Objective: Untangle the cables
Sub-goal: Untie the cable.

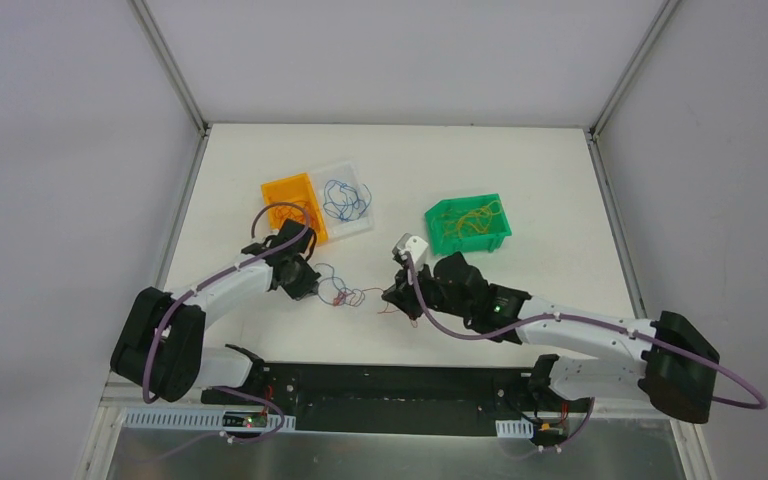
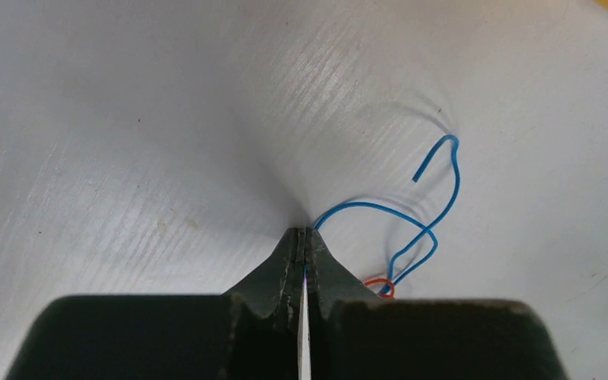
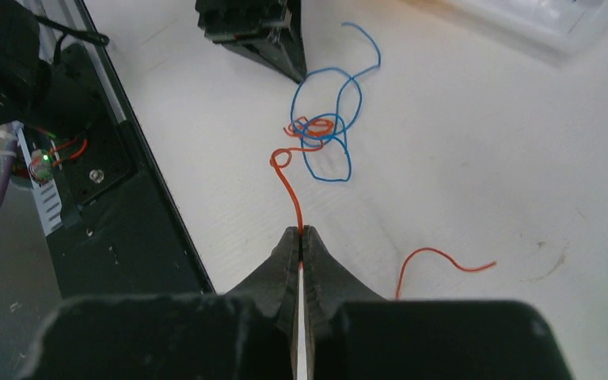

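Note:
A small tangle of thin blue and red cables [image 1: 352, 296] lies on the white table between my two grippers. My left gripper [image 2: 306, 231] is shut on the blue cable [image 2: 435, 234], which curls away to the right of its tips, with a small red loop [image 2: 378, 286] beside them. My right gripper [image 3: 301, 229] is shut on the red cable [image 3: 288, 188], which runs up to the knot [image 3: 317, 128] of blue and red loops. A loose red end [image 3: 443, 255] lies to the right. In the top view the left gripper [image 1: 310, 285] and right gripper [image 1: 392, 297] flank the tangle.
An orange bin [image 1: 295, 205] and a clear bin [image 1: 360, 225] holding blue wires sit behind the left arm. A green bin [image 1: 500, 232] with yellow wires stands behind the right arm. A black base plate [image 1: 390, 385] runs along the near edge.

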Available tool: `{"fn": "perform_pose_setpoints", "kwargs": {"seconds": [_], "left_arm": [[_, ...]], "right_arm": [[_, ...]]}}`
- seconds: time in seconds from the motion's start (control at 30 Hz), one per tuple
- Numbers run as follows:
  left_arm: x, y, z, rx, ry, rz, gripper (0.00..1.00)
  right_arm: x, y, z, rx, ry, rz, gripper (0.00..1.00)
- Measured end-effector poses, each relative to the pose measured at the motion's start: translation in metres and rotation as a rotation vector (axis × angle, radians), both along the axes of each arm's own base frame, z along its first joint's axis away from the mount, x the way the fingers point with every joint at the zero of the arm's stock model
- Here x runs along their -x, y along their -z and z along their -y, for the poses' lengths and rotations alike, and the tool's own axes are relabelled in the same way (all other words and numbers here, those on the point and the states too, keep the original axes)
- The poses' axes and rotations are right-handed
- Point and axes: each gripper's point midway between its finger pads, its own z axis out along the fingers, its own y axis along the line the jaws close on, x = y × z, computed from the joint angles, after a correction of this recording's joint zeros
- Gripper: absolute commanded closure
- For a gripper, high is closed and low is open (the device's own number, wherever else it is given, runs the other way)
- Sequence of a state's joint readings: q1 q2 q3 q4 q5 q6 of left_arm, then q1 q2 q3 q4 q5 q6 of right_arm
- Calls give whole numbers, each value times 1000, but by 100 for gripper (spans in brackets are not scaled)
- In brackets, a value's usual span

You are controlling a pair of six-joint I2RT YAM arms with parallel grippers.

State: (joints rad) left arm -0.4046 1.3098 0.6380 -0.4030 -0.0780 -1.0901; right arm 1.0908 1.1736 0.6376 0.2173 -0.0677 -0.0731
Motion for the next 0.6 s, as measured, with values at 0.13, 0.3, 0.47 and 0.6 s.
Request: {"fn": "perform_pose_setpoints", "kwargs": {"seconds": [0.13, 0.3, 0.47, 0.6], "left_arm": [[-2, 0, 1, 8, 4, 19, 100], [-4, -12, 2, 25, 7, 68, 100], [-6, -22, 1, 41, 5, 115, 100], [-6, -28, -1, 40, -6, 134, 100]], "right_arm": [[-12, -23, 12, -89, 83, 81, 100], [-38, -41, 50, -182, 299, 190, 100], [-73, -59, 108, -285, 608, 257, 100], [-89, -75, 152, -381, 825, 280, 100]]}}
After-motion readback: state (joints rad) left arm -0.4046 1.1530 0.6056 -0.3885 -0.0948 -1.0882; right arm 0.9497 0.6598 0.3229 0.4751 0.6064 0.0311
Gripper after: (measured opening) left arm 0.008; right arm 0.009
